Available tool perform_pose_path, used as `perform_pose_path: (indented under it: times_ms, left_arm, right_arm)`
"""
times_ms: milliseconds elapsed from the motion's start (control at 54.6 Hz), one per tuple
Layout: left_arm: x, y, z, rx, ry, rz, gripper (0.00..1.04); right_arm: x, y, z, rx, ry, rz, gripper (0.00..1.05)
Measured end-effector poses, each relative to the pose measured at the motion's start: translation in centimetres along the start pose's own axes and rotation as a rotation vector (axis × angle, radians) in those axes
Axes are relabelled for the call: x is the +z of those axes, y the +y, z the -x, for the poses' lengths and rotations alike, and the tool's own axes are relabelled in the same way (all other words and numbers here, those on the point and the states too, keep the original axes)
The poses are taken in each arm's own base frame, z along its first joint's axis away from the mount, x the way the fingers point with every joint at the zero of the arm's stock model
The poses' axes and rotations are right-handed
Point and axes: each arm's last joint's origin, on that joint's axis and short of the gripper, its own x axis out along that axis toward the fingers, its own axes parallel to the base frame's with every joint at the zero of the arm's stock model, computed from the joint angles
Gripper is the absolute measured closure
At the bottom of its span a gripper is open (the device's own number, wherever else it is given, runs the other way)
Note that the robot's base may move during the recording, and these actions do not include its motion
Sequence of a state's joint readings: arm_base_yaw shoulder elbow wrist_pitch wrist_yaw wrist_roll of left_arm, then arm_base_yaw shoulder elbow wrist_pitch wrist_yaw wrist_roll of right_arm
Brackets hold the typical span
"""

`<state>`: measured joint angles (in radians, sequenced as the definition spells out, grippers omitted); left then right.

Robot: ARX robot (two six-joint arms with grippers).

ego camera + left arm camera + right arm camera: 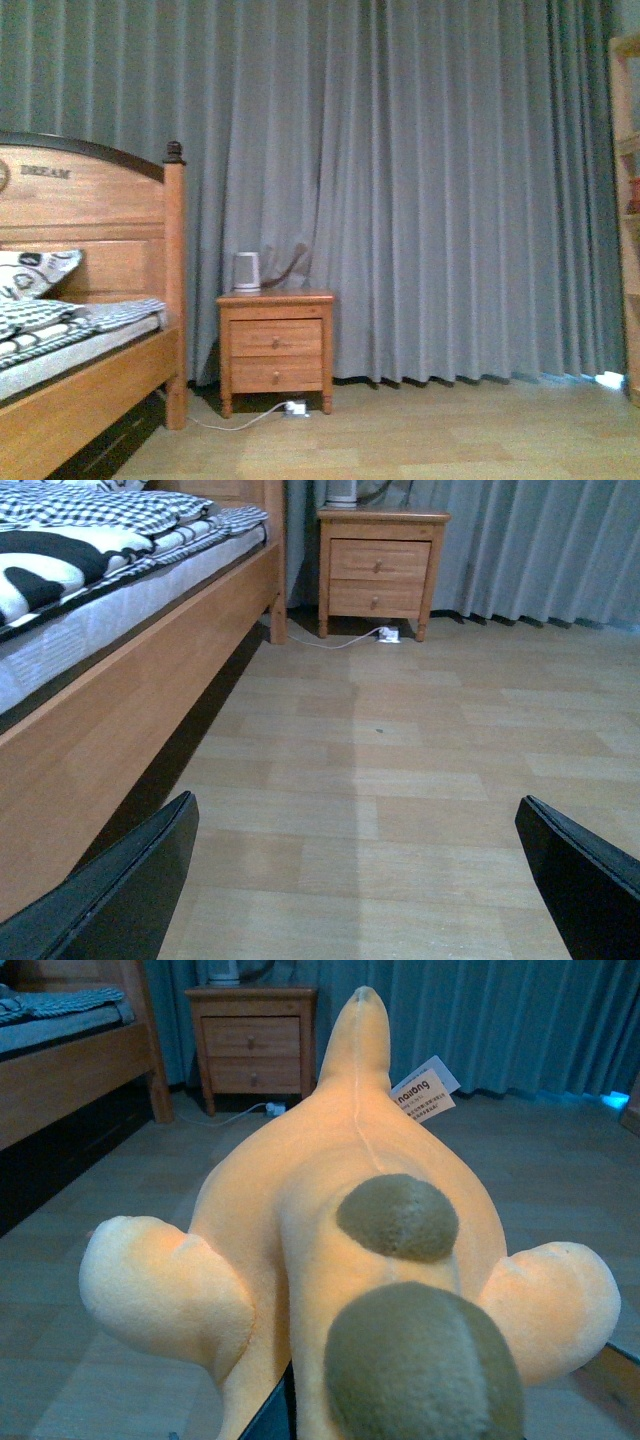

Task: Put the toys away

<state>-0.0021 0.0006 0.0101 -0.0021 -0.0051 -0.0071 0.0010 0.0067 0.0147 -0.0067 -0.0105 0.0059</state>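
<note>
Left gripper [355,805] was released, fingers wide apart above the floor [420,750] beside the bed [120,710]. Right gripper [283,1415] grasped the orange-yellow plush toy [350,1150], held off the floor, narrow end toward the nightstand [252,1045]; fingers mostly hidden.

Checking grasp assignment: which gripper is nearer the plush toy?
Right. The plush toy fills the right wrist view, close against that gripper, fingers hidden. The left gripper is open over bare floor, no toy in its view.
</note>
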Motion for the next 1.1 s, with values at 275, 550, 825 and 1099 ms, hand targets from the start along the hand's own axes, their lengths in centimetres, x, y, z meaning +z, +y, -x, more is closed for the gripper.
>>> perform_pose_path:
  times_ms: [275, 550, 825, 1099]
  left_arm:
    - [0.0, -0.02, 0.0, -0.005, 0.0, 0.0, 0.06]
    - [0.0, -0.02, 0.0, -0.005, 0.0, 0.0, 0.06]
    - [0.0, -0.02, 0.0, -0.005, 0.0, 0.0, 0.06]
    - [0.0, -0.02, 0.0, -0.005, 0.0, 0.0, 0.06]
  right_arm:
    - [0.0, -0.05, 0.0, -0.011, 0.0, 0.0, 0.98]
    - [0.0, -0.03, 0.0, -0.008, 0.0, 0.0, 0.98]
    - [0.0, -0.03, 0.0, -0.008, 0.0, 0.0, 0.98]
    - [0.0, -0.03, 0.0, -0.008, 0.0, 0.0, 0.98]
